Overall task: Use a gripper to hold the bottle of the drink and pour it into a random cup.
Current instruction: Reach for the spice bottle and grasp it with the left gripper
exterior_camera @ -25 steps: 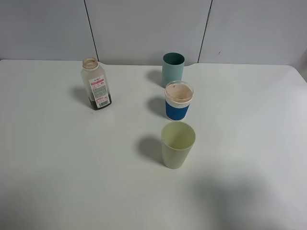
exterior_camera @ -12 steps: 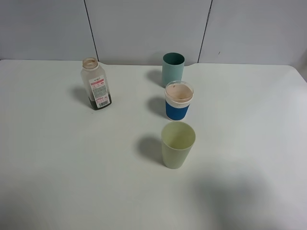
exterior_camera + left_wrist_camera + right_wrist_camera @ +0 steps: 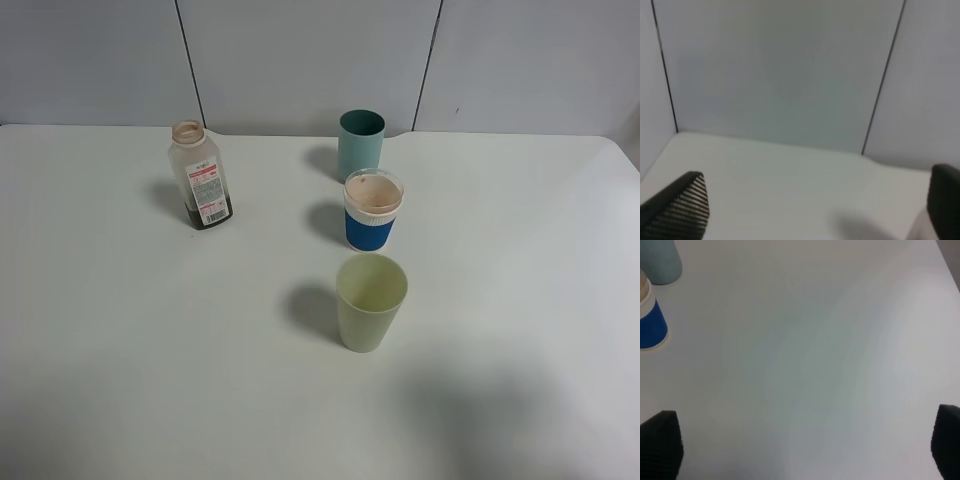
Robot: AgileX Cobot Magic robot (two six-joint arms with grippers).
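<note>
The bottle of the drink (image 3: 200,176) stands upright at the table's back left, uncapped, with dark liquid at its bottom. The pale yellowish-green cup (image 3: 370,301) stands upright near the middle front. Neither arm shows in the exterior high view. In the left wrist view my left gripper (image 3: 815,212) is open, its dark fingertips (image 3: 682,210) wide apart over bare table facing the wall. In the right wrist view my right gripper (image 3: 805,450) is open, its fingertips (image 3: 660,445) wide apart above bare table. Both hold nothing.
A teal cup (image 3: 360,143) stands at the back centre, with a blue-and-white paper cup (image 3: 372,210) just in front of it; both show at the edge of the right wrist view, teal cup (image 3: 660,260) and paper cup (image 3: 650,320). Grey wall panels (image 3: 300,60) back the white table (image 3: 150,330).
</note>
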